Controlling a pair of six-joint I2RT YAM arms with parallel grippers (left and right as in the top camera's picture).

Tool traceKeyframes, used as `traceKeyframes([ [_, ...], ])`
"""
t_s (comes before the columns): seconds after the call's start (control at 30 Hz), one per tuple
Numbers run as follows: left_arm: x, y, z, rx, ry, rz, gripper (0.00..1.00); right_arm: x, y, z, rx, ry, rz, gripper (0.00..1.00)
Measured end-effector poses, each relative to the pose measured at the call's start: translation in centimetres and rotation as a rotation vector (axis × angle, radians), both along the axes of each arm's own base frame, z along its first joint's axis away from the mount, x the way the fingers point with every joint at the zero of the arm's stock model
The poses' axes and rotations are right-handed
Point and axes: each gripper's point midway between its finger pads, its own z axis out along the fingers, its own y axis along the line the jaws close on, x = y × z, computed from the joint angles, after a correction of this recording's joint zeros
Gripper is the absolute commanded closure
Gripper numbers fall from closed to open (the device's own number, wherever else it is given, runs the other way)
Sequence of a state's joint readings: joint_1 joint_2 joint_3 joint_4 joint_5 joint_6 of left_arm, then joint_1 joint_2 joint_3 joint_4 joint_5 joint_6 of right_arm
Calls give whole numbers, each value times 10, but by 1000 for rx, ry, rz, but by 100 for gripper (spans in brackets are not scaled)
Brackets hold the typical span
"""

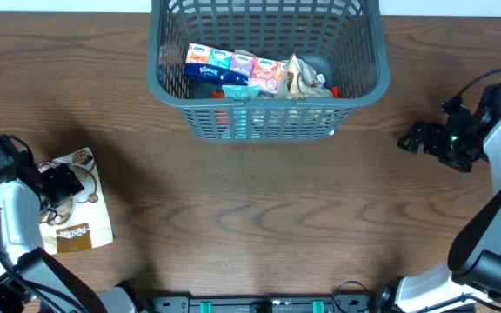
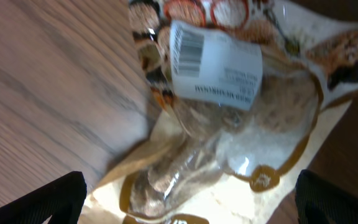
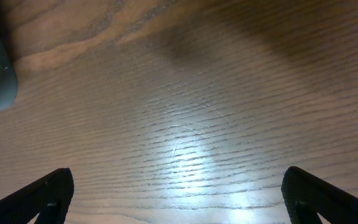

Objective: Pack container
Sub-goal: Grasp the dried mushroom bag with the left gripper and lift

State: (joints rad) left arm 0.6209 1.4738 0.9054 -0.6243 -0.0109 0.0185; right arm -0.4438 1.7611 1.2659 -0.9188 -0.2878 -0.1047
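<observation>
Your container [image 1: 263, 97] sits at the middle of the bench's far edge and is partly packed: a row of tissue packs [image 1: 233, 65] lies on its base with a crinkled snack bag [image 1: 304, 78] beside them towards the right wall. By my reading, one item is left outside, a cookie bag [image 1: 85, 228] lying flat near the bench's left edge, well apart from the container. Your left gripper [image 1: 70, 184] hovers over that bag's upper half, fingers spread wide and nothing pinched. Your right gripper [image 1: 417, 137] waits near the right edge over bare wood, also spread wide and empty. Grasping and carrying that bag looks like the remaining work.
</observation>
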Motion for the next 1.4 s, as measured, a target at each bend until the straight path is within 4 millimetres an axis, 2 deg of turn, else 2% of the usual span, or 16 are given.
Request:
traceKeyframes([
  [0.33,17,16,8,73,-68,-2,1,-1,1,0,3,6,0,1],
  [0.67,27,16,9,82,-93,-81,1,-1,1,0,3,6,0,1],
  [0.77,27,15,1,66,-74,-89,1,-1,1,0,3,6,0,1],
  [1.1,20,7,-48,-35,33,-97,1,-2,1,0,3,7,0,1],
  [1.27,26,1,-63,-89,26,-109,0,-2,1,0,3,7,0,1],
  [1.33,30,-1,-64,-105,12,-115,7,-2,1,0,4,8,0,1],
  [1.4,31,-1,-64,-109,8,-113,19,-3,1,0,5,11,0,1],
])
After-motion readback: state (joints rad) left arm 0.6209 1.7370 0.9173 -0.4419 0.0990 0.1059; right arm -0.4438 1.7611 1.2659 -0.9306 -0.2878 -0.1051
